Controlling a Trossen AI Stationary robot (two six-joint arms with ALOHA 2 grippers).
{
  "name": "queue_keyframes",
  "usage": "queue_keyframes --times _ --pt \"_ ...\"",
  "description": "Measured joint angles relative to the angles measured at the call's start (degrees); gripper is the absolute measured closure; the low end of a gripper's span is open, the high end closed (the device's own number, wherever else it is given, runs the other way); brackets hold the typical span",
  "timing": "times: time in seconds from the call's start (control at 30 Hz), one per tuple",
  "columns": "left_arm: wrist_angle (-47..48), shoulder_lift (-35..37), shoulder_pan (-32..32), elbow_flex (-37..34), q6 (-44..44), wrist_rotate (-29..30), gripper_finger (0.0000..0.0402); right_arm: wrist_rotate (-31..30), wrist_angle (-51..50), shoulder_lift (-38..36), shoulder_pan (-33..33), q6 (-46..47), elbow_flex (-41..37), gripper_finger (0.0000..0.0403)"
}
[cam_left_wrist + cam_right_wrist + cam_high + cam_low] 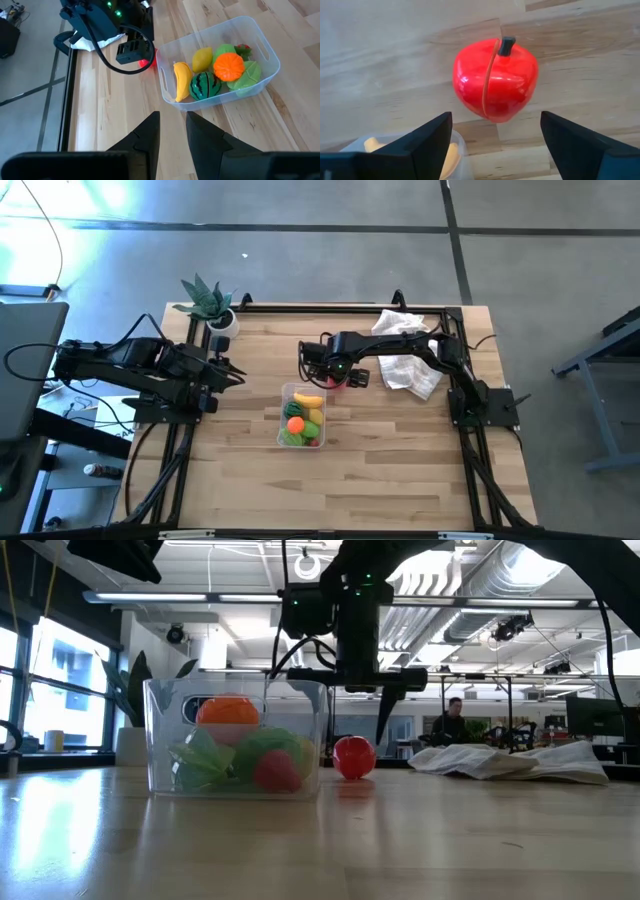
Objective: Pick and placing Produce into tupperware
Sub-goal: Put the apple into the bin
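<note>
1. Produce still outside the tub: one red apple lies on the worktop just beside the tupperware, apart from its wall.
2. Right gripper hangs over the apple with fingers spread wide, nothing between them.
3. Left gripper waits near the worktop's left edge, fingers slightly apart and empty.
4. Apple looks like glossy hard plastic, probably light, stiff and slippery (a seam runs over it, so it may split in halves).
5. Best hold, I judge, is across the widest middle, clear of the small dark stem.
6. Tupperware already holds banana, watermelon, orange and lemon.
</note>
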State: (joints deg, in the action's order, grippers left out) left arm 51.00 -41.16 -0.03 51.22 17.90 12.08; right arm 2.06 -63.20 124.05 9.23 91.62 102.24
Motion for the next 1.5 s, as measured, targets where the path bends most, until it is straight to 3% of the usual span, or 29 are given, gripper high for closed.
queue_keyframes --times 0.5,1.5 --pt "0.00 0.01 -0.01 0.00 0.01 0.02 0.0316 -1.22 -0.11 0.00 0.78 -1.73 0.00 0.0040" --pt "0.00 0.01 -0.01 0.00 0.01 0.01 0.0316 1.23 1.77 4.72 2.43 -2.12 0.00 0.0038"
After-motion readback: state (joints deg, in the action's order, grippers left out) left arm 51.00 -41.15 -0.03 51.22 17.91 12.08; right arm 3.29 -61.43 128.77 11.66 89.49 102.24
